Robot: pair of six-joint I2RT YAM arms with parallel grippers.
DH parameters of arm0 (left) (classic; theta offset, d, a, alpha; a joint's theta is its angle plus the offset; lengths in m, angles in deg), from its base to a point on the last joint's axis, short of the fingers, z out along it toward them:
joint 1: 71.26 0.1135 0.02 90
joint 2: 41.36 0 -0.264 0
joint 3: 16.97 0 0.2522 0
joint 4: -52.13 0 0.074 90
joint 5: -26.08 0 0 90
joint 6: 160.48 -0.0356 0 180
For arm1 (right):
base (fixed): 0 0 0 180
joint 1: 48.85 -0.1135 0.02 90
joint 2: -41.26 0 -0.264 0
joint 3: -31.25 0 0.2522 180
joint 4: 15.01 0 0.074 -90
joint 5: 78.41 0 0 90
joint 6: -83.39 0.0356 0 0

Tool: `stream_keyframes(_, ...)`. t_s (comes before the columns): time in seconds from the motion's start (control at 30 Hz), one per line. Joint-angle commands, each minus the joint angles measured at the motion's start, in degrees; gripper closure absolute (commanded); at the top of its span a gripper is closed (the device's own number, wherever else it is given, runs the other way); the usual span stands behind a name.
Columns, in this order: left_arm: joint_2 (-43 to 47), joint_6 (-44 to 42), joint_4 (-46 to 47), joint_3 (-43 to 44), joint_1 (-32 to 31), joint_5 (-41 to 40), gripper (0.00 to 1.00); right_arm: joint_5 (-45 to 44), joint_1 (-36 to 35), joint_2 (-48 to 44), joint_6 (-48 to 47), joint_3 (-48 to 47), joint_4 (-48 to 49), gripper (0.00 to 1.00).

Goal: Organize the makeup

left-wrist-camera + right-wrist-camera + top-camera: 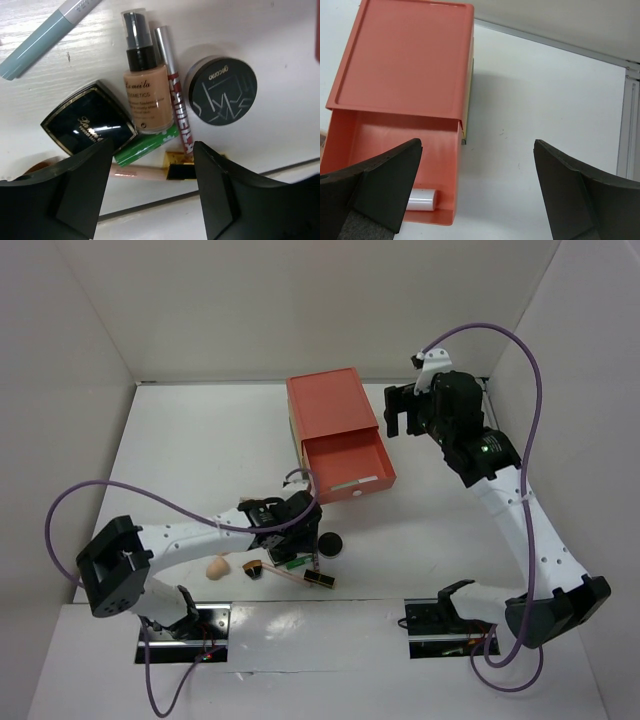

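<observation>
My left tool (152, 146) spread, empty, over makeup cluster (165, 115) on surface (285, 35): foundation bottle (147, 95), black compact (87, 122), red gloss stick (179, 105). I'd centre on one item, pinch its narrow sides, clear neighbours. My right tool (477, 145) released above open drawer (380, 135).

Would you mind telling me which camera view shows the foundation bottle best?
The left wrist view: the foundation bottle lies near centre, label and black pump clear. In the top external view it cannot be picked out of the small makeup cluster. The right wrist view faces the drawer box instead.
</observation>
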Motion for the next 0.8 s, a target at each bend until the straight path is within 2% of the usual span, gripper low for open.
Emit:
stream_keyframes(0.0,-1.08,4.20,2.17,2.22,-0.26,-3.80,0.25,-2.77,0.34,-2.06,2.65,1.35,3.38,0.00)
stream_keyframes(0.1,-1.08,4.73,6.04,0.82,-0.26,-3.80,0.28,-2.77,0.34,-2.59,2.65,1.97,4.60,0.00)
stream_keyframes(0.27,-4.59,5.26,6.58,0.82,-0.26,-5.65,0.37,-2.07,0.34,-2.59,2.65,1.97,4.61,0.00)
stream_keyframes(0.43,-6.44,7.70,6.58,0.12,-0.26,-5.65,0.37,-2.07,0.34,-2.59,2.65,2.59,4.61,0.00)
stream_keyframes(0.77,-9.34,8.86,7.11,-0.94,-0.26,-7.68,0.49,-1.54,0.34,-2.59,3.18,3.12,5.13,0.00)
